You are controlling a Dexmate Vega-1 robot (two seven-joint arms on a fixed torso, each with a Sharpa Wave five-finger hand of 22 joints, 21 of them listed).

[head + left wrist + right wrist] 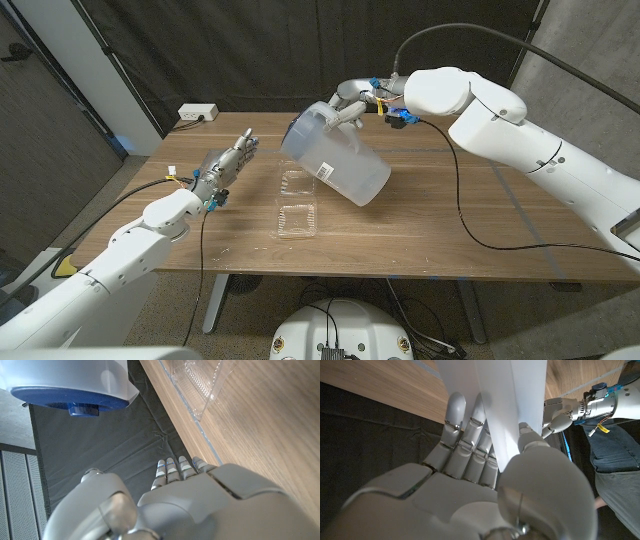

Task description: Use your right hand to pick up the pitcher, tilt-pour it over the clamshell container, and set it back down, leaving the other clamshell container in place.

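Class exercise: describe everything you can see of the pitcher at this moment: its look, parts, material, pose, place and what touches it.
The pitcher is translucent white, plastic by the look, with a blue lid and a barcode label on its side. It is lifted off the table and tilted, lid end toward the robot's left, base toward the right, over the clear clamshell containers. The right hand grips its handle, fingers wrapped around it in the right wrist view. Whether anything is pouring out cannot be told.

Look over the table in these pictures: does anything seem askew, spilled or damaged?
Only the pitcher is askew: the right hand holds it tilted above the clamshell container, as pouring requires. No spill or damage shows.
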